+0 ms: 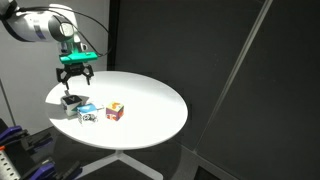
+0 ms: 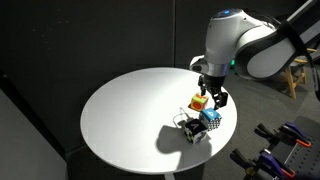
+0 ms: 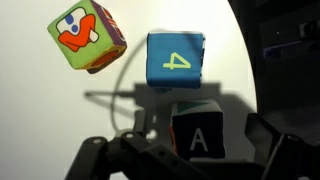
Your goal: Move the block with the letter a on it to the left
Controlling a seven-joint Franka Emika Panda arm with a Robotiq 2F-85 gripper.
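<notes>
The block with the letter A (image 3: 200, 131) has a white A on a black face. It sits on the white round table (image 1: 140, 95), and it shows in both exterior views (image 1: 70, 100) (image 2: 189, 128). My gripper (image 1: 74, 78) hangs just above it with the fingers spread apart and nothing held. In the wrist view the A block lies between my two fingers (image 3: 190, 152), apart from both. The gripper also shows in an exterior view (image 2: 211, 96).
A blue block with a 4 (image 3: 176, 60) (image 1: 87, 112) (image 2: 210, 117) stands right next to the A block. A green, red and yellow block (image 3: 87, 38) (image 1: 115, 111) (image 2: 198, 103) lies just beyond. The table edge is close by.
</notes>
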